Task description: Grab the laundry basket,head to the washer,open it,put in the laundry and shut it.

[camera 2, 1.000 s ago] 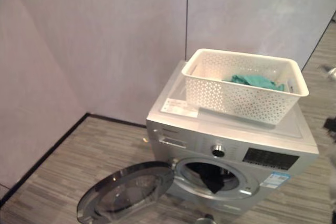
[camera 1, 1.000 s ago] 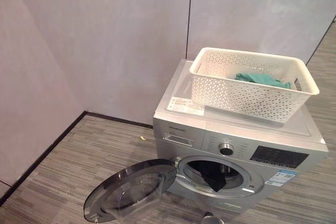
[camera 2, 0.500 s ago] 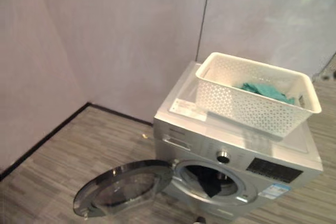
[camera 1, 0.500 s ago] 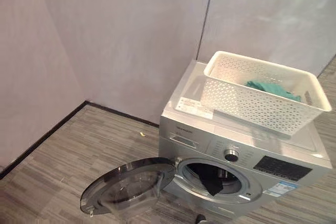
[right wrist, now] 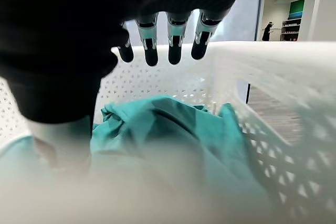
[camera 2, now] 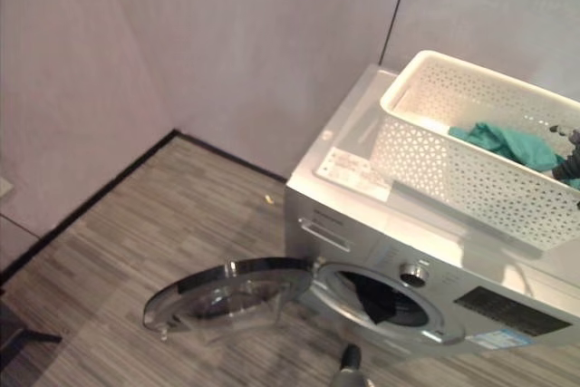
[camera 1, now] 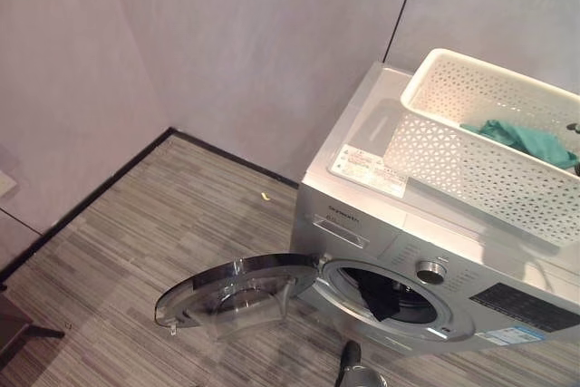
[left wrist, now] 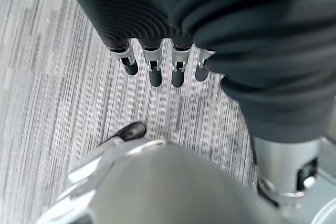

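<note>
Camera swung left since a second ago, so the silver front-loading washer (camera 1: 426, 260) now sits at right; nothing on it shifted. White perforated plastic laundry basket (camera 2: 471, 151) rests on the washer top, teal cloth (right wrist: 173, 129) inside. Round glass washer door (camera 1: 240, 296) hangs open, dark garment (camera 1: 381, 292) in the drum. Right hand (right wrist: 168, 38) hovers just over the cloth, fingers straight, unclosed, nearer. Left hand (left wrist: 163, 66) hangs spread above the floor.

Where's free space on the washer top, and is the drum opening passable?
Washer top: bare strip left of the basket, around the label sheet. Another runs along the basket's front. Door is open; dark garment hangs in the opening, partly crowding it.
</note>
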Tool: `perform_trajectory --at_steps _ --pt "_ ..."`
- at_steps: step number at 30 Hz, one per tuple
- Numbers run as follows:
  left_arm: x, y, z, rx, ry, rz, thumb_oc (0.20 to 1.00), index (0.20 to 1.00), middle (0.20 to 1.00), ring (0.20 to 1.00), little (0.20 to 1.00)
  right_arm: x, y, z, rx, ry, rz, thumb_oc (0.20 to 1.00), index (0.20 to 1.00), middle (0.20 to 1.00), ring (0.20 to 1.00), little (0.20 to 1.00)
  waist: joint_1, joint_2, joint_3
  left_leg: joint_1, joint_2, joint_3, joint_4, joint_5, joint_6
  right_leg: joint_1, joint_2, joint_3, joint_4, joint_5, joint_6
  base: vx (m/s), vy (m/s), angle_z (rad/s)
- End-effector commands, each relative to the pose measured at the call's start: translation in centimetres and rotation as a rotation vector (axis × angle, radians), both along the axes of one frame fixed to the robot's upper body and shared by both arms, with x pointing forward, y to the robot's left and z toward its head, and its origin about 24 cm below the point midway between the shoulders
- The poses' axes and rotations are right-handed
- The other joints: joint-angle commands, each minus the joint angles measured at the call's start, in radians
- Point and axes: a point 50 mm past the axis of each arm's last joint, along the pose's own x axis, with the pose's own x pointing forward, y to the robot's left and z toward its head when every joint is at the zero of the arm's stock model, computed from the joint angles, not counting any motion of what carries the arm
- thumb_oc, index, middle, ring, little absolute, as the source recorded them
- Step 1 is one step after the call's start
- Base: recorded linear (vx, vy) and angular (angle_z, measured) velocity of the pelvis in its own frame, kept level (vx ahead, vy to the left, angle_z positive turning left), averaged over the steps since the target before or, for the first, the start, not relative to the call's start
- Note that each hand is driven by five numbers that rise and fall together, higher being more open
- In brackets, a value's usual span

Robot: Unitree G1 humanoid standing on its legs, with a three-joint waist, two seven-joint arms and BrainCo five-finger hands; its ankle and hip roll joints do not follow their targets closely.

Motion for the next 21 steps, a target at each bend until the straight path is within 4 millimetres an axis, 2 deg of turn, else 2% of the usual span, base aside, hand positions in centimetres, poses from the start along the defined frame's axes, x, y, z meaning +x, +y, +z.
perform_trajectory --at_steps 1,7,12,15,16,20,21 --pt "0.2 2.3 0.6 0.055 -0.001 -0.02 1.0 1.0 1.0 1.0 1.0 0.8 0.6 1.9 -0.019 -0.052 0.026 1.0 1.0 1.0 1.0 1.0 0.026 -0.05 -0.026 0.077 0.017 -0.018 -0.063 -0.036 0.043 -0.085 0.002 0.068 -0.11 0.079 0.057 0.03 -0.07 0.11" --pt "0.8 2.6 0.9 0.039 -0.026 0.004 1.0 1.0 1.0 1.0 1.0 0.4 0.4 1.7 -0.044 0.086 0.032 1.0 1.0 1.0 1.0 1.0 0.029 -0.053 -0.044 0.058 0.059 -0.009 -0.075 0.001 0.012 -0.084 0.031 0.053 -0.103 0.042 0.04 0.06 -0.089 0.2" --pt "0.8 2.6 0.9 0.012 -0.048 0.044 1.0 1.0 1.0 1.0 1.0 0.8 1.3 1.7 -0.077 0.184 0.076 1.0 1.0 1.0 1.0 1.0 0.033 -0.047 -0.056 0.056 0.09 0.001 -0.066 0.054 -0.007 -0.081 0.061 0.043 -0.089 0.02 0.027 0.07 -0.086 -0.04" --pt "0.2 2.6 0.8 -0.006 -0.046 0.082 1.0 1.0 1.0 1.0 1.0 1.1 2.2 2.4 -0.09 0.265 0.124 1.0 1.0 1.0 1.0 1.0 0.036 -0.043 -0.068 0.072 0.129 0.013 -0.045 0.135 -0.025 -0.077 0.099 0.037 -0.058 -0.012 0.01 0.14 -0.14 -0.08" --pt "0.2 2.6 0.8 -0.008 -0.046 0.084 1.0 1.0 1.0 1.0 1.0 1.2 2.3 2.5 -0.092 0.265 0.125 1.0 1.0 1.0 1.0 1.0 0.035 -0.04 -0.068 0.072 0.129 0.014 -0.046 0.136 -0.025 -0.077 0.099 0.037 -0.058 -0.012 0.009 0.11 -0.11 -0.1" --pt "-0.8 2.8 0.8 -0.015 -0.031 0.123 1.0 1.0 1.0 1.0 1.0 1.0 2.5 3.6 -0.136 0.312 0.135 1.0 1.0 1.0 1.0 1.0 0.033 -0.038 -0.075 0.089 0.156 0.017 -0.034 0.21 -0.032 -0.077 0.12 0.03 -0.021 -0.04 -0.003 0.09 -0.08 -0.07" --pt "-0.8 2.8 0.7 -0.016 -0.031 0.124 1.0 1.0 1.0 1.0 1.0 1.0 2.5 3.6 -0.138 0.312 0.136 1.0 1.0 1.0 1.0 1.0 0.032 -0.037 -0.075 0.089 0.156 0.018 -0.035 0.21 -0.032 -0.077 0.121 0.03 -0.02 -0.04 -0.003 0.08 -0.064 -0.11"
